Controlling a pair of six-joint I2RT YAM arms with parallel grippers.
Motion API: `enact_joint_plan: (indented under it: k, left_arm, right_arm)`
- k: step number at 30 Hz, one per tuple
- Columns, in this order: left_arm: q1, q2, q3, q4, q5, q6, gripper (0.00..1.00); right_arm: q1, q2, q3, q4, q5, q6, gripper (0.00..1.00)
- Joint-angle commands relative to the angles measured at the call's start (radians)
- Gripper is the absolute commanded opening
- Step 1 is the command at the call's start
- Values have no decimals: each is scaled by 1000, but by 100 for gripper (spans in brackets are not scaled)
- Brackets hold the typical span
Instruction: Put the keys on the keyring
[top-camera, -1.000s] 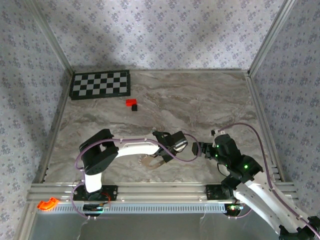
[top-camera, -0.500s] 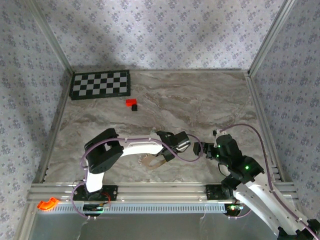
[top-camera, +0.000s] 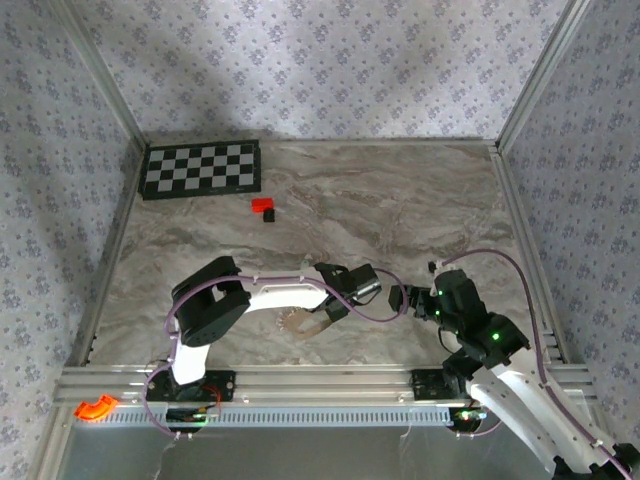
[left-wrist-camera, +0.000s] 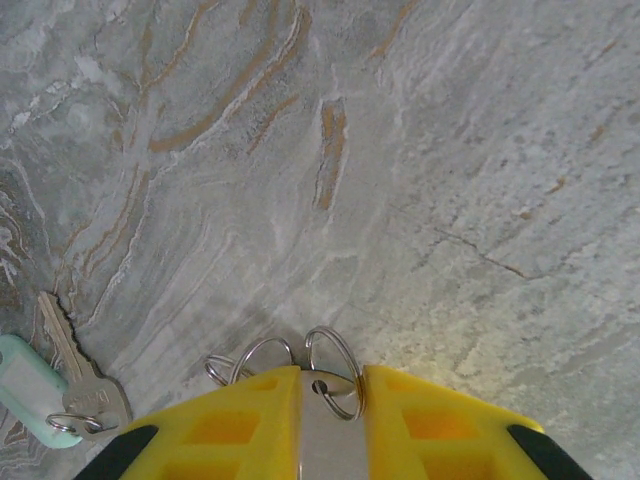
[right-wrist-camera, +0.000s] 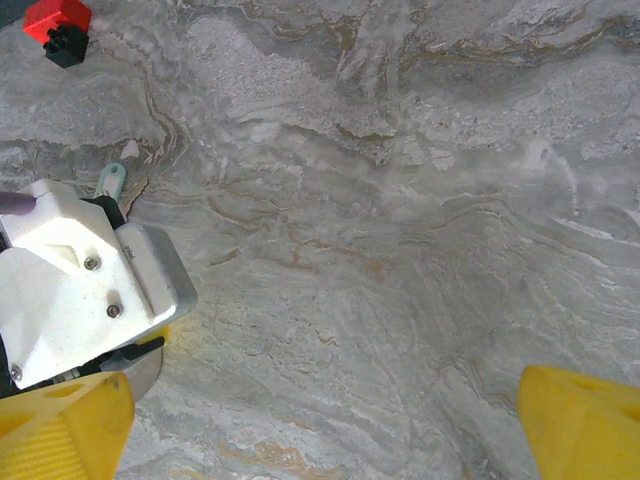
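Note:
My left gripper (left-wrist-camera: 332, 385) is shut on the flat end of a tan key (left-wrist-camera: 330, 435) strap, which fills the gap between the yellow fingers. A thin wire split ring, the keyring (left-wrist-camera: 325, 330), passes through the hole in that strap's end. Two more wire rings (left-wrist-camera: 266, 339) lie linked just left of it on the marble. A silver key (left-wrist-camera: 75, 365) lies flat at the lower left, joined to a mint tag (left-wrist-camera: 25, 385). In the top view my left gripper (top-camera: 303, 323) is near the front middle. My right gripper (right-wrist-camera: 320, 430) stands open over bare marble, holding nothing.
A small red-and-black block (top-camera: 264, 207) sits toward the back, and also shows as the block (right-wrist-camera: 60, 28) at the upper left. A checkerboard (top-camera: 200, 168) lies at the back left. The left arm's white wrist housing (right-wrist-camera: 80, 290) is close to my right gripper's left finger.
The left arm's elbow and wrist have shifted slightly right. The right arm has drawn slightly right and toward the front.

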Motion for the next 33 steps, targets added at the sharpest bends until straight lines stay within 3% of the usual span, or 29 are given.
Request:
enact_joint_plan:
  k: [1, 11, 18, 27, 33]
  left_arm:
    - [-6, 26, 25, -6, -13, 26, 22]
    - [-6, 21, 28, -3, -26, 27, 18]
    - [-19, -5, 13, 2, -36, 40, 6]
    - [-49, -211, -74, 54, -31, 50, 0]
    - [-49, -404, -170, 125, 45, 82, 0]
  right_arm:
    - [-9, -11, 10, -11, -7, -11, 100]
    - [-20, -14, 10, -5, -9, -17, 100]
    - [-31, -16, 10, -6, -7, -19, 100]
    - [-32, -45, 16, -6, 1, -13, 96]
    - [-31, -46, 30, 55, -18, -44, 95]
